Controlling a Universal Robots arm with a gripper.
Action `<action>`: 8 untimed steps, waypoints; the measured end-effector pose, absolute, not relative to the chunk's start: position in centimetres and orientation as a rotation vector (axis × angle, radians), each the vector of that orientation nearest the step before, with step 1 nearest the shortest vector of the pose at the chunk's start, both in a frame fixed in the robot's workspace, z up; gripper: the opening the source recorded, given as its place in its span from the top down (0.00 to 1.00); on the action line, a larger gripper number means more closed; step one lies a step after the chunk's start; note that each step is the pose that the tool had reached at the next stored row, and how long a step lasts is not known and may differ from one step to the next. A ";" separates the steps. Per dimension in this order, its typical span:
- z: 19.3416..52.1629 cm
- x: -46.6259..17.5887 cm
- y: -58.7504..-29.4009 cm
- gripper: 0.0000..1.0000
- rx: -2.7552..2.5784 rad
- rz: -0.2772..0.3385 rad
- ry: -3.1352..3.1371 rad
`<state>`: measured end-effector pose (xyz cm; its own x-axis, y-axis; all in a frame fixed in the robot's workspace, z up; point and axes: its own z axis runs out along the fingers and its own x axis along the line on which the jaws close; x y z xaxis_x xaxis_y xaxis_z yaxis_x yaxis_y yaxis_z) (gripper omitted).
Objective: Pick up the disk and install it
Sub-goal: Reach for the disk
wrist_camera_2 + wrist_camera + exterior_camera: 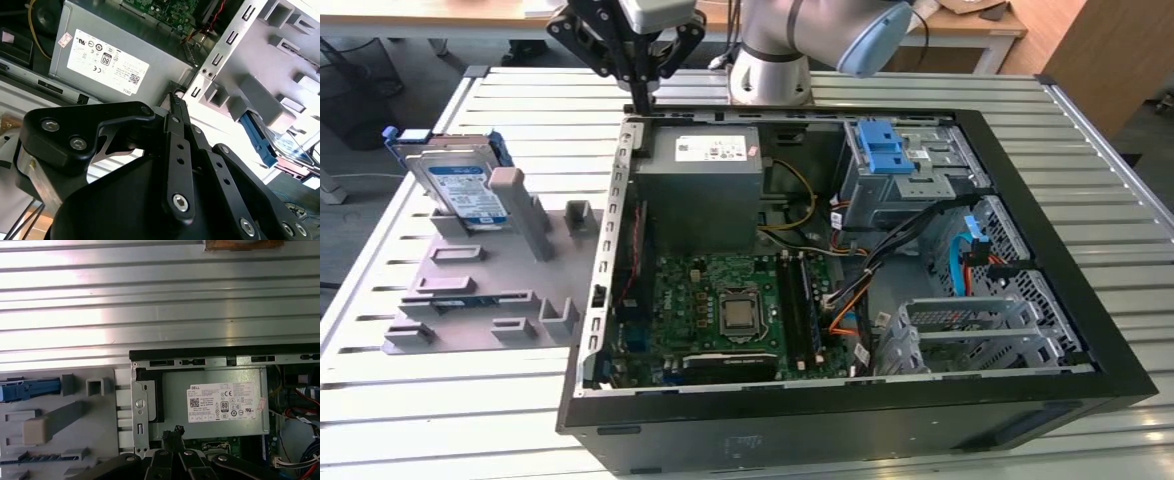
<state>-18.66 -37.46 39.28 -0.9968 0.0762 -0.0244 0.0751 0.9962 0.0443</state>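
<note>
The gripper [644,100], fingers pressed together and empty, hangs over the open computer case's [854,425] far-left corner edge. The disk [464,185] stands in the grey rack [467,300], well apart at the exterior view's left.

End effector [642,97] pointing down; fingers [176,107] pressed together, nothing held; arm [771,75] bent above.

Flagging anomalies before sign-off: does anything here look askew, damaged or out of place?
Nothing stands out. The disk stands slotted in the grey fixture at the exterior view's left, apart from the gripper, which hangs over the rim of the open computer case.
</note>
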 end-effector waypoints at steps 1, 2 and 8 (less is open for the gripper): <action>39.3 -18.7 -37.4 0.89 0.118 0.068 3.113; 39.3 -18.8 -37.4 0.89 0.118 0.068 3.113; 39.3 -19.3 -37.1 0.89 0.118 0.068 3.113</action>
<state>-19.32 -37.13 39.26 -0.9968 0.0763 -0.0244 0.0751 0.9962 0.0443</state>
